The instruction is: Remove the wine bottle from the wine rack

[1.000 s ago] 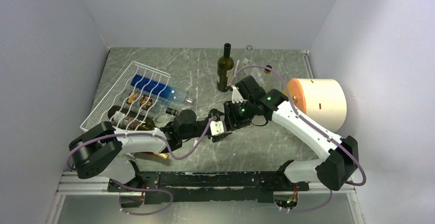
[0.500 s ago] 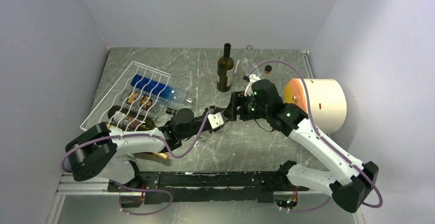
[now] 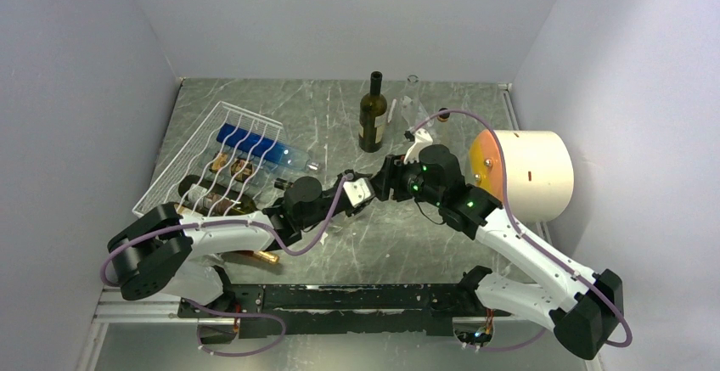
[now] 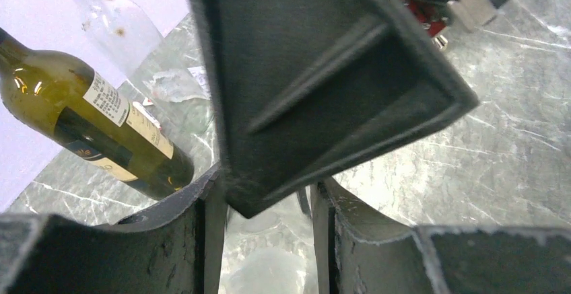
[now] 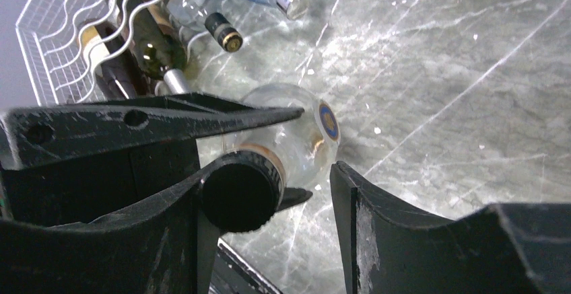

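The white wire wine rack (image 3: 199, 146) lies at the left, also in the right wrist view (image 5: 60, 31). It holds a blue bottle (image 3: 255, 146) and dark bottles (image 3: 227, 170). My left gripper (image 3: 362, 191) (image 4: 259, 203) is shut on a clear glass bottle (image 5: 299, 129) (image 4: 266, 267) with a black cap (image 5: 239, 190), held above the table's middle. My right gripper (image 3: 385, 186) (image 5: 269, 173) is open, facing the left one. The bottle's cap lies against one of its fingers, with a gap to the other.
A green bottle (image 3: 372, 120) (image 4: 94, 129) and an empty clear bottle (image 4: 118, 18) stand upright at the back. A cream cylinder with an orange face (image 3: 531, 171) lies at the right. A gold-necked bottle (image 3: 257, 257) lies under the left arm.
The right gripper has swung round and come in to face the left gripper, its elbow dropping to the right. The left gripper has risen slightly with the clear bottle.
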You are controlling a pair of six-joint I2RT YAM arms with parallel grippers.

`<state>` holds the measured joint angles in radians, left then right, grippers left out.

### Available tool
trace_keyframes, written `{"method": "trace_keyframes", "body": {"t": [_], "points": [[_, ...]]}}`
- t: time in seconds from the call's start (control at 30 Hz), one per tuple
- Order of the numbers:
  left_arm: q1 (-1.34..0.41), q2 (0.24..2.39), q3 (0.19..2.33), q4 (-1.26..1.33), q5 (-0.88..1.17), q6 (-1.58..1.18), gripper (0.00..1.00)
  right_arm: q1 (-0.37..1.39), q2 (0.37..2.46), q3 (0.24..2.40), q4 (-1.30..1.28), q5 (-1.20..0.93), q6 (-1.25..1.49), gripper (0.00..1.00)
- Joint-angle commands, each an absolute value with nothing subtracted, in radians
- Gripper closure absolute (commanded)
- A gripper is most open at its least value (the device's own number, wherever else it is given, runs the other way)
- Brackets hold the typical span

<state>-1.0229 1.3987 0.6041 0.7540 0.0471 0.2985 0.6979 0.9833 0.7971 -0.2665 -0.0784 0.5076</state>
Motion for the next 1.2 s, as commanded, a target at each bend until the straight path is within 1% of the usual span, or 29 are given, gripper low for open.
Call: {"method": "trace_keyframes", "body": {"t": [0.0, 0.1, 0.17, 0.23, 0.27, 0.3, 0.37, 0.4, 0.43, 0.6, 0.8, 0.93, 1.03, 1.17], "points": [[-1.025, 1.381, 0.636, 0.716, 0.048, 0.287, 0.93, 0.699, 0.992, 0.790, -0.147, -0.057, 0.491, 0.40], [-1.025, 1.371, 0.642, 0.706, 0.065, 0.289, 0.93, 0.698, 0.996, 0.784, -0.120, -0.068, 0.488, 0.43], [-1.024, 1.363, 0.644, 0.704, 0.062, 0.288, 0.93, 0.699, 1.001, 0.778, -0.105, -0.084, 0.490, 0.55], [-1.023, 1.358, 0.646, 0.703, 0.043, 0.285, 0.92, 0.699, 1.011, 0.784, -0.116, -0.094, 0.498, 0.63], [-1.023, 1.356, 0.648, 0.698, 0.030, 0.283, 0.89, 0.698, 1.015, 0.788, -0.124, -0.095, 0.497, 0.69], [-1.023, 1.354, 0.650, 0.694, 0.018, 0.282, 0.79, 0.699, 1.015, 0.794, -0.133, -0.087, 0.494, 0.75], [-1.023, 1.343, 0.662, 0.669, 0.012, 0.279, 0.41, 0.699, 1.009, 0.814, -0.153, -0.045, 0.486, 0.96], [-1.023, 1.334, 0.668, 0.659, 0.010, 0.273, 0.16, 0.699, 1.005, 0.826, -0.170, -0.014, 0.483, 1.00], [-1.024, 1.318, 0.676, 0.642, 0.004, 0.264, 0.01, 0.699, 1.003, 0.842, -0.190, 0.024, 0.480, 1.00], [-1.022, 1.255, 0.707, 0.583, -0.058, 0.262, 0.01, 0.699, 1.036, 0.979, -0.290, 0.195, 0.409, 1.00], [-0.996, 1.143, 0.714, 0.546, -0.131, 0.275, 0.01, 0.697, 1.106, 1.105, -0.299, 0.368, 0.322, 1.00], [-0.936, 1.084, 0.732, 0.507, -0.179, 0.252, 0.00, 0.698, 1.176, 1.161, -0.261, 0.426, 0.269, 1.00], [-0.883, 1.053, 0.741, 0.486, -0.206, 0.224, 0.02, 0.696, 1.227, 1.204, -0.227, 0.460, 0.228, 1.00], [-0.858, 1.019, 0.752, 0.469, -0.280, 0.223, 0.02, 0.695, 1.302, 1.266, -0.190, 0.515, 0.172, 1.00]]}}
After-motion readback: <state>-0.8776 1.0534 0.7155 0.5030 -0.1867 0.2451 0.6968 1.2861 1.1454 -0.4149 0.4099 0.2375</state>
